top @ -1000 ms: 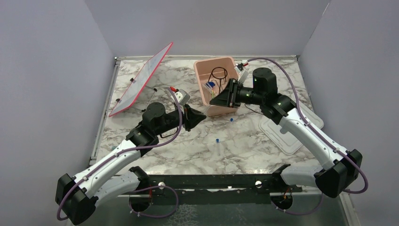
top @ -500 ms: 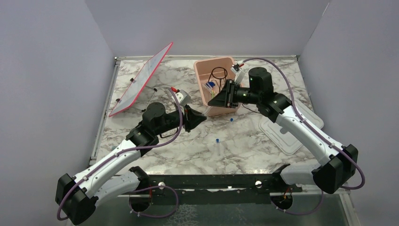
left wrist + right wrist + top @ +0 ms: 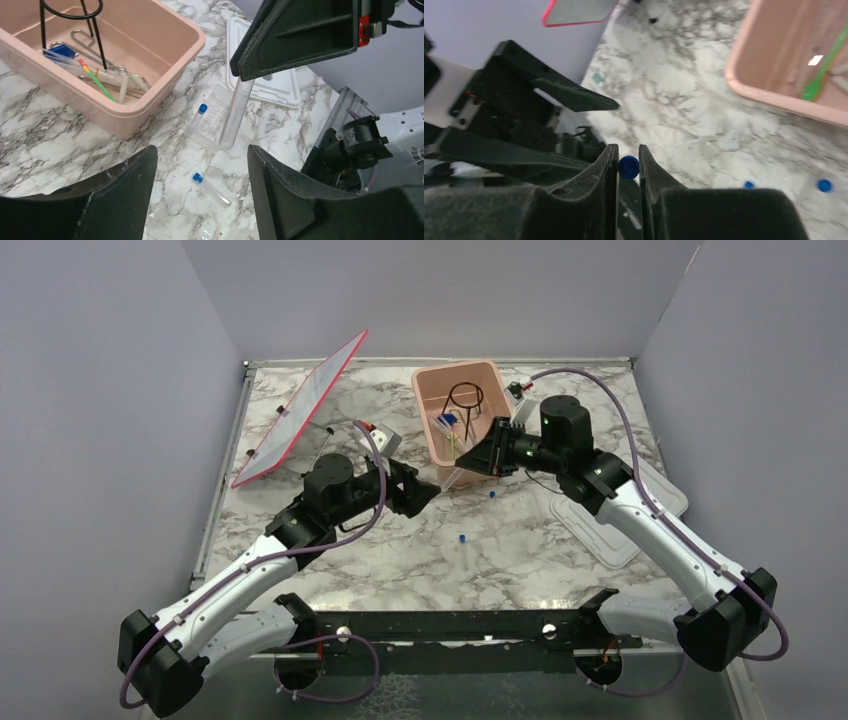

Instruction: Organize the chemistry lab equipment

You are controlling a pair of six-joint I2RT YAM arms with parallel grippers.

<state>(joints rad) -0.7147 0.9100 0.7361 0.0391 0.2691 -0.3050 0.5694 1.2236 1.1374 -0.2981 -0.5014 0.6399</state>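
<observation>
Right jaws eased back from the tub (image 3: 455, 367) by the far edge of the desk (image 3: 380, 560), pinching a tube (image 3: 236, 112); left jaws spread open.

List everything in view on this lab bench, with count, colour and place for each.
tub: one, pink, far middle of table
ring stand: one, black wire, upright in tub
stick: one, green-yellow, in tub
tubes: two, clear, blue caps, one lying on table, one upright in clear rack
held tube: one, clear, blue cap, in right gripper
lid: one, white, table's right side
panel: one, red-edged, propped far left
left gripper: black, open, over table
right gripper: black, shut on held tube
</observation>
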